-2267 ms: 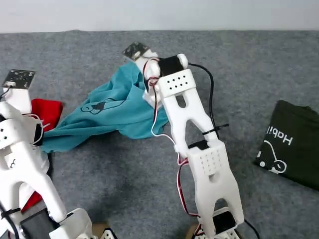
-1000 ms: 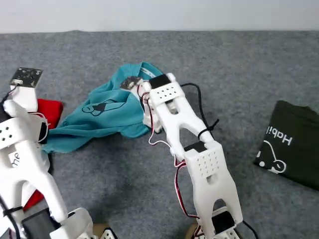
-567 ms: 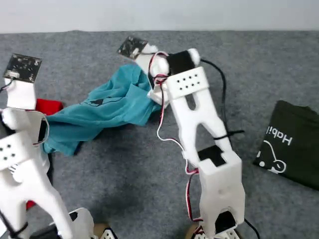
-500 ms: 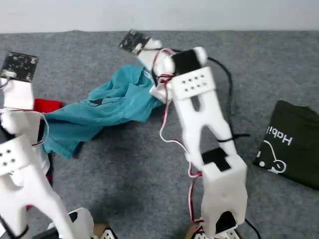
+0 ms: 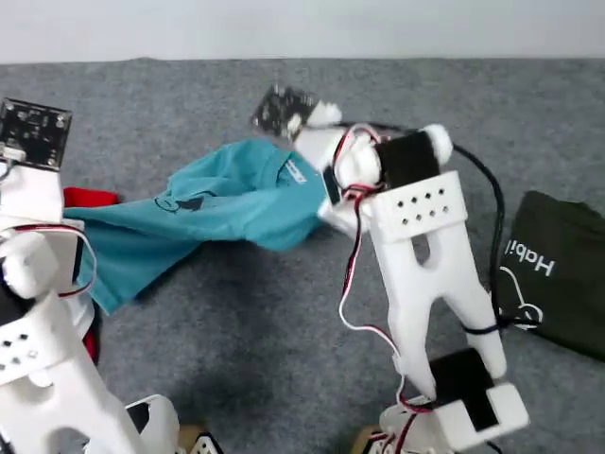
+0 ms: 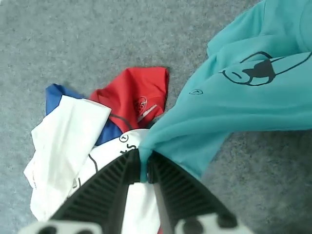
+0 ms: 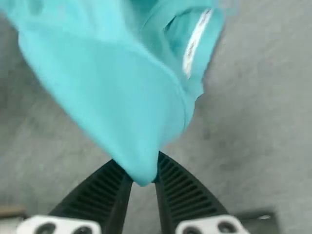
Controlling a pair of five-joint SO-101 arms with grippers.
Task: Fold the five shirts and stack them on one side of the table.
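Observation:
A teal shirt (image 5: 227,203) with a dark drawing on it hangs stretched above the grey table between both arms. My left gripper (image 6: 142,168) is shut on its one end (image 6: 229,109), over a heap of red (image 6: 134,95), white (image 6: 63,146) and blue (image 6: 56,92) shirts. My right gripper (image 7: 144,178) is shut on the other end (image 7: 112,102), near the collar with its white label (image 7: 195,39). In the high view the right gripper (image 5: 326,189) sits at the table's middle. A folded dark green shirt (image 5: 558,274) lies at the right edge.
The grey felt table (image 5: 265,350) has free room in front of the teal shirt and at the back. A bit of the red shirt (image 5: 90,197) peeks out beside the left arm (image 5: 38,274). The right arm (image 5: 425,274) stands between the teal and green shirts.
Both arms have lifted the teal shirt off the table and pulled it taut. The right gripper moved to the right and toward the front with its end; the left arm rose.

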